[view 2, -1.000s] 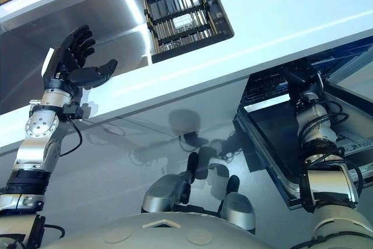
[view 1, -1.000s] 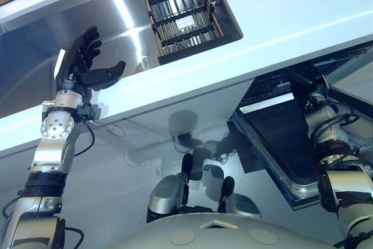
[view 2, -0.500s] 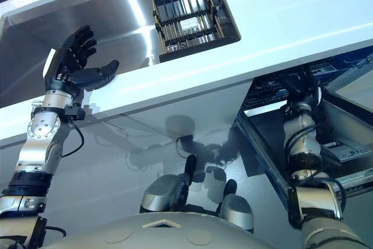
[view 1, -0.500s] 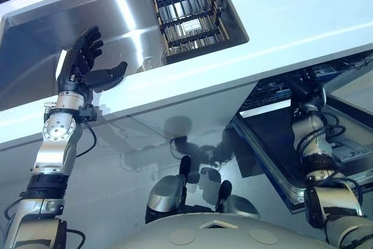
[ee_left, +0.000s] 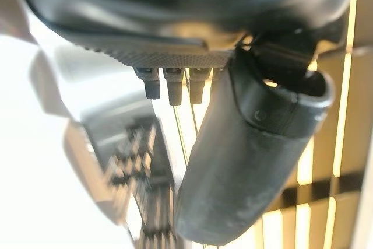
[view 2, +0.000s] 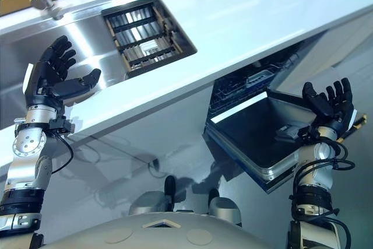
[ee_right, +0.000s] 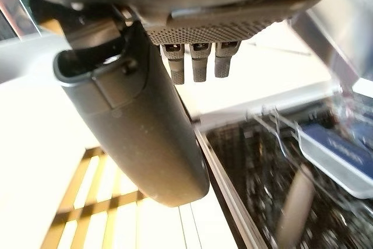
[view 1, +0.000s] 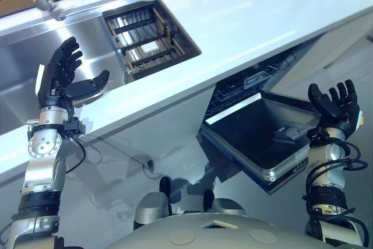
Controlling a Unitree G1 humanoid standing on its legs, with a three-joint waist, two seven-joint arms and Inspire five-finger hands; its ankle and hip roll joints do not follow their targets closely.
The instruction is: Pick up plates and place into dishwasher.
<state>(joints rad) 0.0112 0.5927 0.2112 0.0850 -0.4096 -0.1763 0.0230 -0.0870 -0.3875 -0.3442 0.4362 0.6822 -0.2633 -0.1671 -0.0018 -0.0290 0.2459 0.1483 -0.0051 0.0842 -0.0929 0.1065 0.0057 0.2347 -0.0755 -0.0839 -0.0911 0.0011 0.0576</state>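
Steel sink (view 1: 17, 80) at the upper left, both hands empty.
Right hand (view 1: 335, 106) has drawn back from the dishwasher (view 1: 262, 132), right of the sink, fingers spread; left hand (view 1: 61, 77) stays splayed over it (no plates visible, rack (view 1: 145, 42) inside).
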